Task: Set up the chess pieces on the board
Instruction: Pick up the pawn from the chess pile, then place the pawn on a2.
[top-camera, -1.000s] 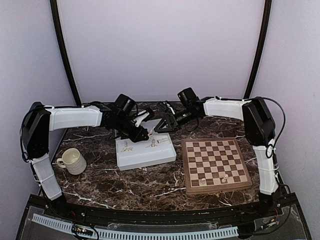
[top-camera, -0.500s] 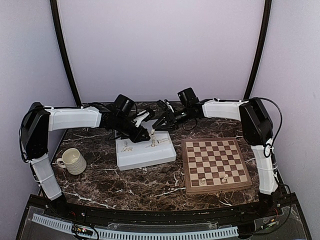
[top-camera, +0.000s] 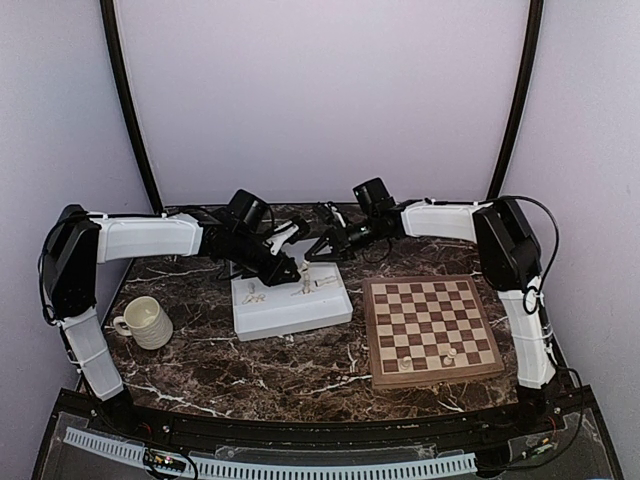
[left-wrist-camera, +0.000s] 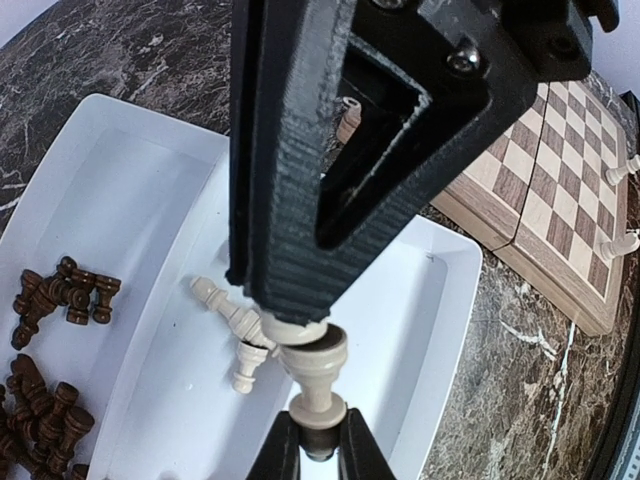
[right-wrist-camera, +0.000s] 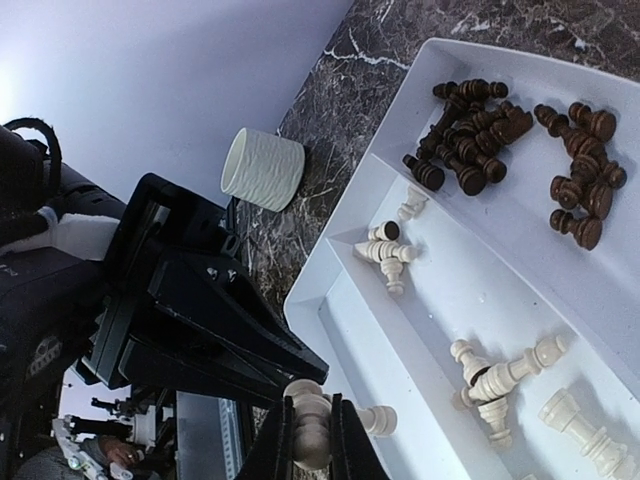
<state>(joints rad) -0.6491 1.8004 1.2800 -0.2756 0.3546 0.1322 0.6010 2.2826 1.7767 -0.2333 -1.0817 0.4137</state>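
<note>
left fingers (left-wrist-camera: 280, 455) and right fingers (right-wrist-camera: 278, 445) both clamped on one cream piece (left-wrist-camera: 315, 375) over tray (top-camera: 290, 318); two pieces (top-camera: 451, 352) on board (top-camera: 432, 322), rest unplaced.

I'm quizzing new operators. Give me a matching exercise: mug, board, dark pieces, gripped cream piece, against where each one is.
1 mug
2 board
3 dark pieces
4 gripped cream piece

a right of the tray
b held over the tray
c left of the tray
d heaped in the tray

Pairs: 1-c, 2-a, 3-d, 4-b
</note>
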